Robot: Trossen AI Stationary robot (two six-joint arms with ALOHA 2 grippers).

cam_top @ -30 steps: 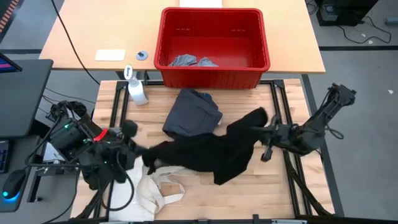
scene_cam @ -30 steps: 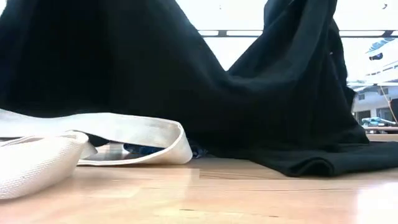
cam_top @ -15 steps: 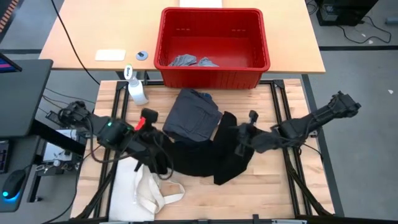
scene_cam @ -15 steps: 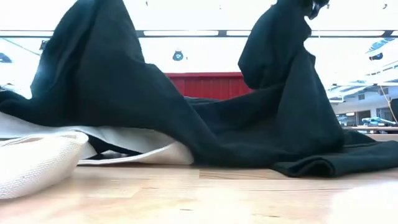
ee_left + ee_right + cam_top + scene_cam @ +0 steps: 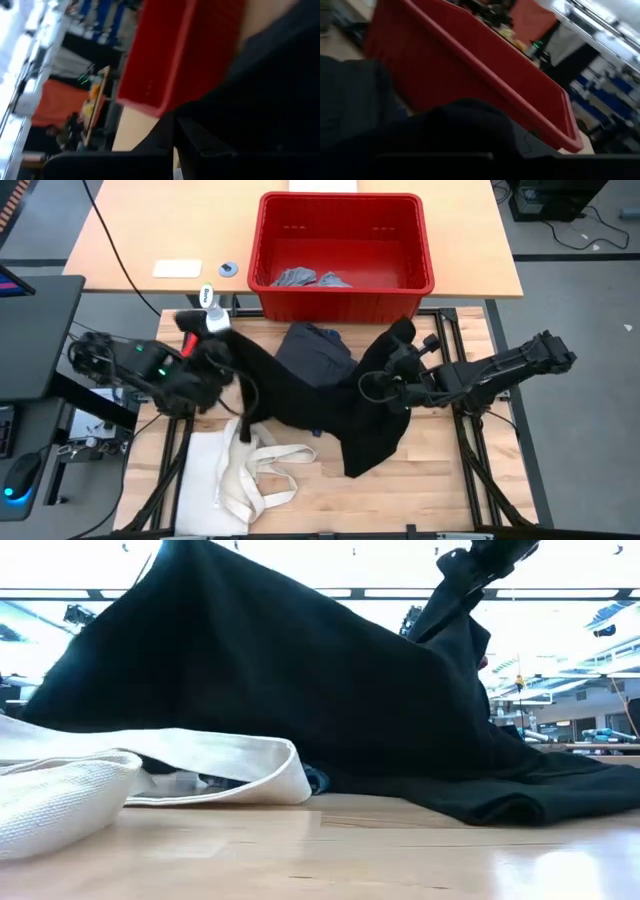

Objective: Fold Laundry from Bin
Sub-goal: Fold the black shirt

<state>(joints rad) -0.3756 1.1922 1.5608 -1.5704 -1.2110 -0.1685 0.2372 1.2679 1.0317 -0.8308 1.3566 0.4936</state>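
Softly draped black garment [image 5: 340,415], ribbed red bin [image 5: 343,292]

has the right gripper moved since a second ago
Yes. In the high view the right gripper, shut on the black garment, has moved nearer the red bin.

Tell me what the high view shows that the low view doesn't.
Only the high view shows the red bin with light grey pieces inside, the spray bottle, the dark grey piece, and the left gripper, shut on the black piece. Only the low view shows ceiling lights and the room behind. Both show the black piece lifted and the cream tote bag on the wooden table.
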